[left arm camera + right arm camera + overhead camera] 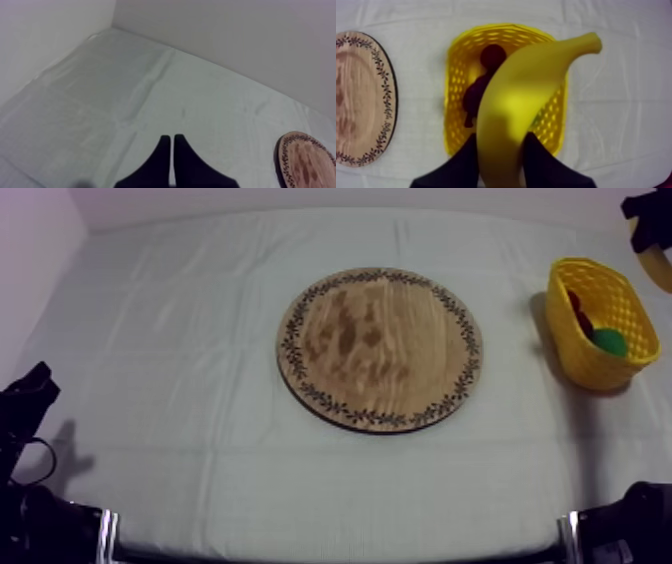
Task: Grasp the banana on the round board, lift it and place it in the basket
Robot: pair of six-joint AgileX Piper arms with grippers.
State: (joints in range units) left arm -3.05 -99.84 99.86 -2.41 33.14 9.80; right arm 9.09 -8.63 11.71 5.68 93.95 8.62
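Observation:
The banana [521,100] is held lengthwise between the black fingers of my right gripper [501,146], which is shut on it. It hangs above the yellow basket [454,80], its tip reaching past the basket's far rim. In the top view the right gripper [647,223] comes in at the upper right, above and just behind the basket [625,308], with a piece of the banana [659,266] under it. The round wooden board [380,348] lies bare in the middle of the table. My left gripper [172,145] is shut on nothing, low over the cloth, resting at the left [32,388].
Inside the basket lie a small red fruit [577,306] and a green fruit [608,340]; a dark fruit [486,75] shows there in the right wrist view. The board's patterned rim [282,155] lies off to the side of my left gripper. Walls rise at the back and left.

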